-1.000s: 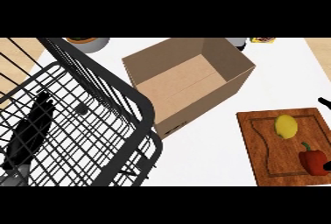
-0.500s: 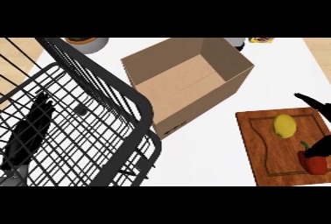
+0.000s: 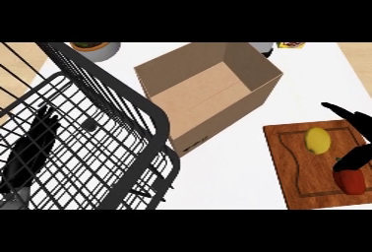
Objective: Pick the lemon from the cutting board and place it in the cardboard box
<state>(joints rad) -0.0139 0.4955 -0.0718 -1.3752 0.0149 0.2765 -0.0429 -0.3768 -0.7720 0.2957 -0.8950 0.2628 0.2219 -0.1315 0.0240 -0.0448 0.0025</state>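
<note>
- Right hand (image 3: 354, 147) spread open over cutting board (image 3: 298, 182), thumb & fingers apart, nothing held.
- Lemon (image 3: 317, 140) on board, just left of that hand, long axis near-upright in view.
- Left hand (image 3: 33, 147) far off, behind wire basket (image 3: 109, 123), fingers straight.

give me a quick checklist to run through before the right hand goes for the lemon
1. Lemon lies free on the cutting board: ok.
2. Right hand open, fingers spread just right of the lemon: ok.
3. Fingers touching the lemon: not ok, a gap shows.
4. Red pepper clear of the hand: not ok, the thumb overlaps it.
5. Cardboard box open on top: ok.
6. Left hand out of the way, behind the wire basket: ok.
</note>
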